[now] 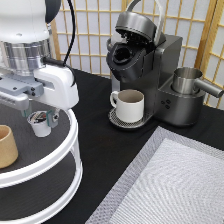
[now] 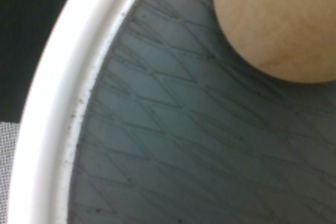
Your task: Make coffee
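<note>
Looks like the pickup step: gripper (image 1: 40,118) low over the white tiered tray (image 1: 70,145), fingers (image 1: 51,119) spread either side of the coffee pod (image 1: 39,126), not clamped. Calls for a centred squeeze, clear of the tan cup (image 1: 6,146)

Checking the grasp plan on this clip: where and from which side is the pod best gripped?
Probably across its white side wall, coming from above. The pod stands upright on the tray, foil top up, walls narrowing downward. The gripper is already right above it; the tan cup stands apart.
</note>
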Controlling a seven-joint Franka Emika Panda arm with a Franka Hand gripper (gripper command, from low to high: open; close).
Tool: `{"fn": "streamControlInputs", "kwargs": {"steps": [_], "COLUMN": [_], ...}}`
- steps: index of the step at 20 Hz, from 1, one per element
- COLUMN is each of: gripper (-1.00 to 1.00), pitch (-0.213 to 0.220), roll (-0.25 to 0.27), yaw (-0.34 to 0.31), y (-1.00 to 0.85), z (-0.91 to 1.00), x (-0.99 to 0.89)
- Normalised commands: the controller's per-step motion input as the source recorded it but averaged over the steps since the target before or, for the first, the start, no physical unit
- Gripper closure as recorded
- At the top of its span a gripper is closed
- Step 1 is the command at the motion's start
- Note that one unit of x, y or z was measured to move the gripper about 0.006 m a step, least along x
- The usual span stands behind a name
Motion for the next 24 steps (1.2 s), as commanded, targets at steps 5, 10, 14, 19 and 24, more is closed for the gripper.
{"fn": "streamControlInputs", "kwargs": {"steps": [5, 10, 14, 19, 24], "gripper": [1.0, 1.0, 1.0, 1.0, 1.0], "pitch": [-0.048, -0.01, 0.0, 0.0, 0.03], "roll": [0.0, 0.0, 0.003, 0.057, 0.085], "yaw": [0.162, 0.155, 0.094, -0.064, -0.093], "y": [0.0, 0.08, 0.18, 0.48, 0.68], "z": [-0.17, 0.35, 0.72, 0.96, 0.88], "x": [-0.28, -0.19, -0.02, 0.11, 0.3]}}
